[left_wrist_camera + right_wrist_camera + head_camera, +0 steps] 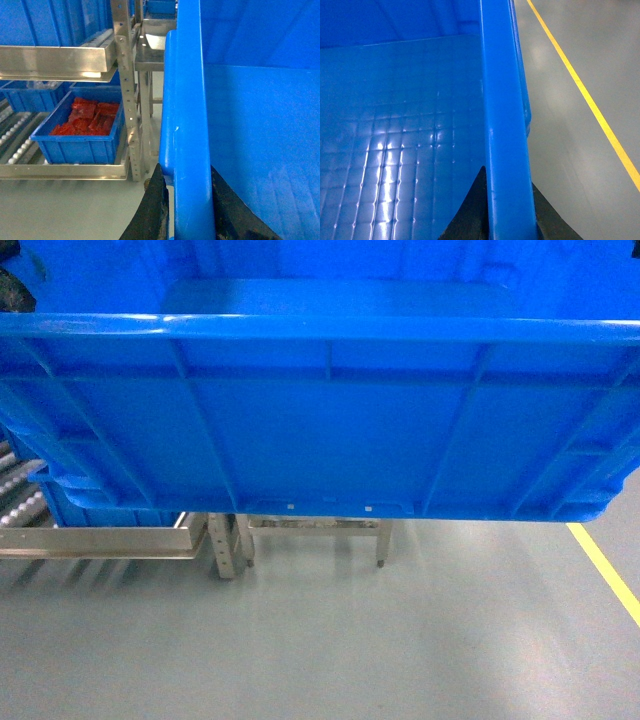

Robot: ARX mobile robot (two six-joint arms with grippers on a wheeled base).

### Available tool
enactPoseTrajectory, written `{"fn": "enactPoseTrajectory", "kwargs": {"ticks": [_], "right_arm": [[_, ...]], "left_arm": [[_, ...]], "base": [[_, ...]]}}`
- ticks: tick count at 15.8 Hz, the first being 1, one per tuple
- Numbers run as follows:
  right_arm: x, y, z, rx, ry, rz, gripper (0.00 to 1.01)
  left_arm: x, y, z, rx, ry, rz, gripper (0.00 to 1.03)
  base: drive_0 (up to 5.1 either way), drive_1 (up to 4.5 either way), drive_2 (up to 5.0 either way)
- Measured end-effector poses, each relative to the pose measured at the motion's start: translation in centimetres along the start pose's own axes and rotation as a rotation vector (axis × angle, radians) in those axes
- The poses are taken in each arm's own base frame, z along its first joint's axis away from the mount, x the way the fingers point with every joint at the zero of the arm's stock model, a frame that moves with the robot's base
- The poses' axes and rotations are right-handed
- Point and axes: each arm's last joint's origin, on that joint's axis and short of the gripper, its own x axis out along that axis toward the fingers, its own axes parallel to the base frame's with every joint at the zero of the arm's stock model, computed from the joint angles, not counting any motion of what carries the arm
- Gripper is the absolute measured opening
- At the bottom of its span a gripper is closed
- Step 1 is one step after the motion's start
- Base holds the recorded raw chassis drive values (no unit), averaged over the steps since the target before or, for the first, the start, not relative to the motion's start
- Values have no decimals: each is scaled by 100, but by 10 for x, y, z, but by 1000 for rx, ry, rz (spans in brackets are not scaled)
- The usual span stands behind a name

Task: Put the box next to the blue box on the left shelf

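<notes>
You have the large bright blue open-top plastic crate lifted, left gripper and right gripper fingers clamping its rims; the metal roller shelf seemingly lies ahead-left of it, placement remaining.

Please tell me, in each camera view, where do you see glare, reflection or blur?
Head view: a white glare line runs along the box front rim; the floor has a soft sheen. Left wrist view: the shelf's steel rail shines brightly, the end effector looks soft. Right wrist view: light spots glint on the box's gridded bottom.
</notes>
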Motion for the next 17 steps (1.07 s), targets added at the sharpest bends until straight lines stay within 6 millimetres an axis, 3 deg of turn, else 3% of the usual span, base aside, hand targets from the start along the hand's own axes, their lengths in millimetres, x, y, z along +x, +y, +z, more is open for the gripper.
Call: {"fn": "enactPoseTrajectory", "kwargs": {"ticks": [17], "right_arm": [[0, -1, -1, 1, 4, -3, 8]], "left_arm": [[0, 0, 0, -10, -4, -35, 9]], "base": [[-489, 247, 247]]}}
